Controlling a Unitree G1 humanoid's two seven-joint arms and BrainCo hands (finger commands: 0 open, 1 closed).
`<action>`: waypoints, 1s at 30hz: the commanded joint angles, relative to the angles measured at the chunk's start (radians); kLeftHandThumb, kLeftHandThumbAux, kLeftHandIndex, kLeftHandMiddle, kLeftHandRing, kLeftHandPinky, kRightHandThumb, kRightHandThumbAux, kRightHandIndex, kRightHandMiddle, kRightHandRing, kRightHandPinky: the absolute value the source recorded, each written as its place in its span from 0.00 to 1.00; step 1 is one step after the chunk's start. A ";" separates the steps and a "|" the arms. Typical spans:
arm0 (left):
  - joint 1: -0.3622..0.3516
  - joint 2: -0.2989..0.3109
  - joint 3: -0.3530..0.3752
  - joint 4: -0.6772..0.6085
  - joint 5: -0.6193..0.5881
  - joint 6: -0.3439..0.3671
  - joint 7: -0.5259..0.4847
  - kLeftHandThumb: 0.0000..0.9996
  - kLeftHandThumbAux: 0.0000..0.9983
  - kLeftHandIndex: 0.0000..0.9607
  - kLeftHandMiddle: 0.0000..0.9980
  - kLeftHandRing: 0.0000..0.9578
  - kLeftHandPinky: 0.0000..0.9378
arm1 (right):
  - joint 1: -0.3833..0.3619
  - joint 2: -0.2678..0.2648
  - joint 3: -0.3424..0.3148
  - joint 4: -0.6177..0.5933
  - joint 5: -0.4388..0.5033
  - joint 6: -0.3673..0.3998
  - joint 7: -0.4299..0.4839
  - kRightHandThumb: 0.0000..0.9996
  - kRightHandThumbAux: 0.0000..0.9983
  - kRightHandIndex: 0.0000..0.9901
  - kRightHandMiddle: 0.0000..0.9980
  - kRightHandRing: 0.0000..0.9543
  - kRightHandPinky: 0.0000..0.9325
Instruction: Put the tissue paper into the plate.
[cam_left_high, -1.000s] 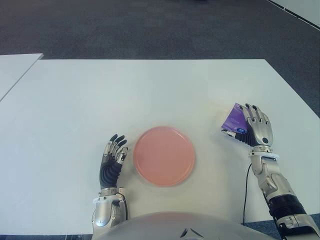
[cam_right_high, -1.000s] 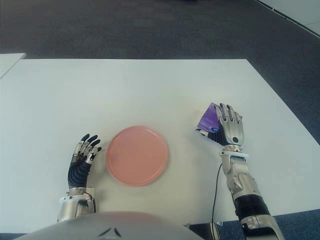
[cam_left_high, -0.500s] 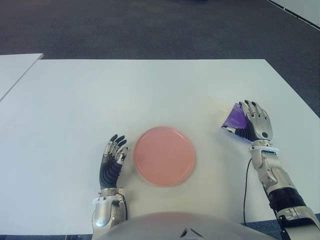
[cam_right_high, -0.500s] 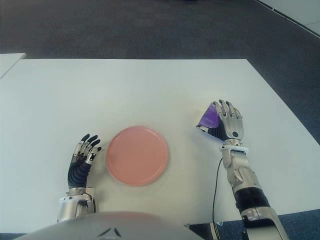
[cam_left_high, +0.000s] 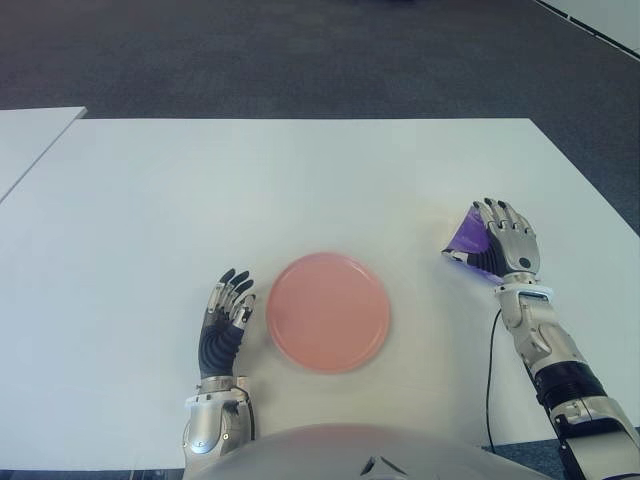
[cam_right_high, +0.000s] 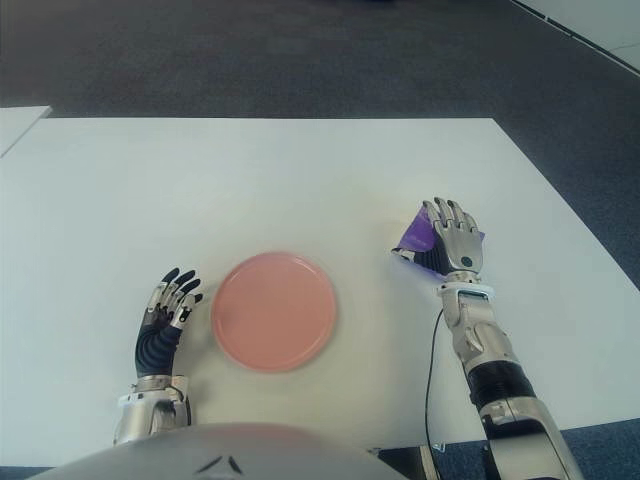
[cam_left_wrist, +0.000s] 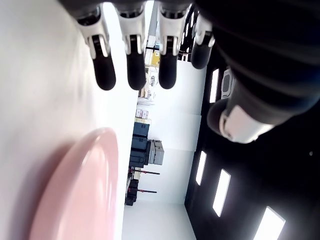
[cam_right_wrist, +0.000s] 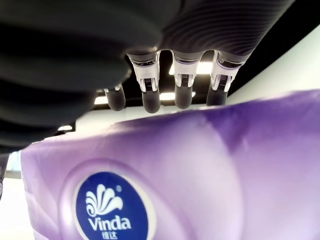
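The tissue paper, a purple soft pack with a blue round Vinda logo, sits at the right side of the white table, at about 3 o'clock from the pink plate and well apart from it. The pack is tipped up on one edge, not lying flat. The right hand is directly against it on its 3 o'clock side, palm turned toward the pack, so the purple wrapper shows mostly at the hand's 9 o'clock edge in the eye views. In the right wrist view the pack fills the space right under the palm, with the 4 fingers reaching over its far edge. They are only slightly bent and their tips stand past the wrapper without pressing into it. The thumb is stretched out along the pack's near edge, but whether the hand has actually clamped on the pack cannot be told; it looks cupped over it, not closed.

The plate lies empty near the table's front edge, close to the robot's body. The left hand shows just beside the plate at its 9 o'clock, fingers loosely extended and holding nothing; the left wrist view shows its fingertips apart, with the plate's rim nearby.
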 joint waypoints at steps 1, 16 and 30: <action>0.057 0.003 0.021 0.112 0.005 0.121 0.017 0.25 0.64 0.15 0.21 0.22 0.27 | -0.033 -0.003 0.024 0.053 0.013 -0.024 -0.012 0.33 0.44 0.00 0.00 0.00 0.00; 0.068 0.008 0.027 0.103 -0.008 0.120 0.005 0.26 0.65 0.16 0.22 0.24 0.29 | -0.115 0.015 0.092 0.238 0.007 -0.065 -0.111 0.28 0.43 0.00 0.00 0.00 0.00; 0.080 0.019 0.033 0.090 -0.006 0.121 0.000 0.25 0.63 0.14 0.19 0.22 0.26 | -0.167 0.038 0.157 0.396 0.018 -0.080 -0.194 0.28 0.43 0.00 0.00 0.00 0.00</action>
